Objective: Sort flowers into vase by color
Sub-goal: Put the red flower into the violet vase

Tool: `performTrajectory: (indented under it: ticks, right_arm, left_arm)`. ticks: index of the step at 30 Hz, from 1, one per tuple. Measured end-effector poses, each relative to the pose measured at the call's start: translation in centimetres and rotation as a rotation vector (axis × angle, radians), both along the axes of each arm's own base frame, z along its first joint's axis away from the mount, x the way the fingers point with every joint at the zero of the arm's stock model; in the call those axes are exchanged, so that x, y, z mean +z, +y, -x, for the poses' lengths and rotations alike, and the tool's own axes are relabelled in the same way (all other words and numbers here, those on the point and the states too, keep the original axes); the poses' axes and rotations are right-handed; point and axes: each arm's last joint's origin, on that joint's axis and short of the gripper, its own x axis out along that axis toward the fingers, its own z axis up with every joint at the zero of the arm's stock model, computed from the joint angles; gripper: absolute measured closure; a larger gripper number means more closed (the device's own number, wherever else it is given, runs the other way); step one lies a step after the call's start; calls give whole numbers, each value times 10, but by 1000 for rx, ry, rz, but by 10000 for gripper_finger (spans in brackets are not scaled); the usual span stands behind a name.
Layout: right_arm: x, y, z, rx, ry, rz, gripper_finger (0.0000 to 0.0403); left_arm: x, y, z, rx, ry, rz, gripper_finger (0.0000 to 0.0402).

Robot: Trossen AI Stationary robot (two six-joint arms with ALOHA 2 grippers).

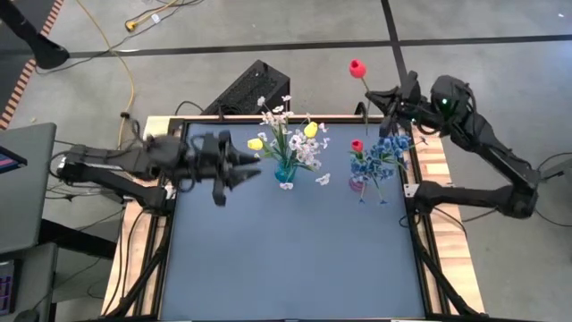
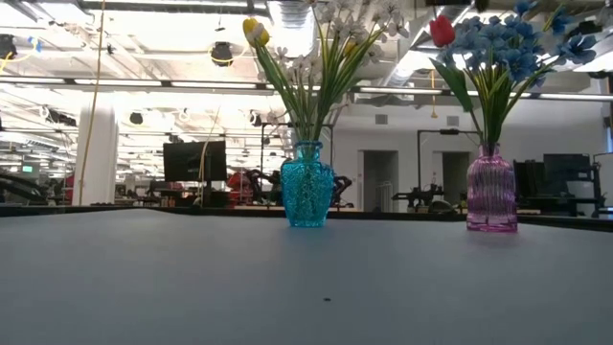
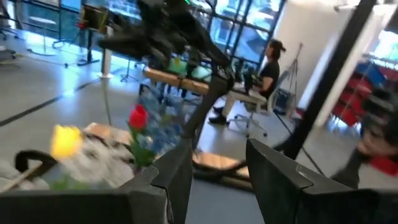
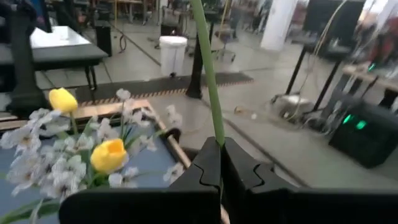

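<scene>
At the left of the table, the left gripper (image 1: 246, 167) hangs just beside the blue vase (image 1: 285, 172). Its fingers are apart and hold nothing. This vase already contains the yellow tulips (image 1: 256, 143) and the white sprays (image 1: 299, 148). Further right, the pink vase (image 1: 357, 185) contains the blue sprays (image 1: 380, 154) and one red tulip (image 1: 357, 145). At the far right edge, the right gripper (image 1: 386, 111) is clamped on the green stem (image 4: 208, 74) of another red tulip (image 1: 357, 69), which it holds beyond the table edge. I judge that this flower belongs in the pink vase. To do it well, the stem should be kept upright, brought over the neck of the vase, and lowered slowly between the blue sprays so that nothing gets pushed out.
</scene>
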Motion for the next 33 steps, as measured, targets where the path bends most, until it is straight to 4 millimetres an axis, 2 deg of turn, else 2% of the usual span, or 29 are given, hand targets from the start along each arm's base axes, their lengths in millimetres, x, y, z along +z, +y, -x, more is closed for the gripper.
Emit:
performTrajectory:
  ticks: [3,6,9,13,18,21,26,33]
  right_arm:
    - [-3,-5,13,-8,-13,-46,378]
    - [-2,0,33,-54,-61,-7,378]
    - [-16,4,46,-94,-88,-25,378]
    - [-50,-1,49,-97,-92,-100,378]
    - [-79,-11,42,-93,-158,-163,378]
    - [-91,-13,39,-55,-136,-212,378]
    - [-90,-13,36,12,-151,-249,378]
    - [-80,-12,35,62,-136,-349,378]
  left_arm:
    - [-21,-19,-4,1,-2,-4,262]
    - [-46,-32,-2,24,-5,18,262]
    - [-74,-42,-4,13,12,57,262]
    - [-110,-48,-11,-3,30,135,262]
    - [-135,-50,-10,-7,70,226,262]
    - [-149,-52,-7,-15,109,281,262]
    - [-169,-57,-1,-20,206,315,262]
    - [-204,-53,9,33,300,337,262]
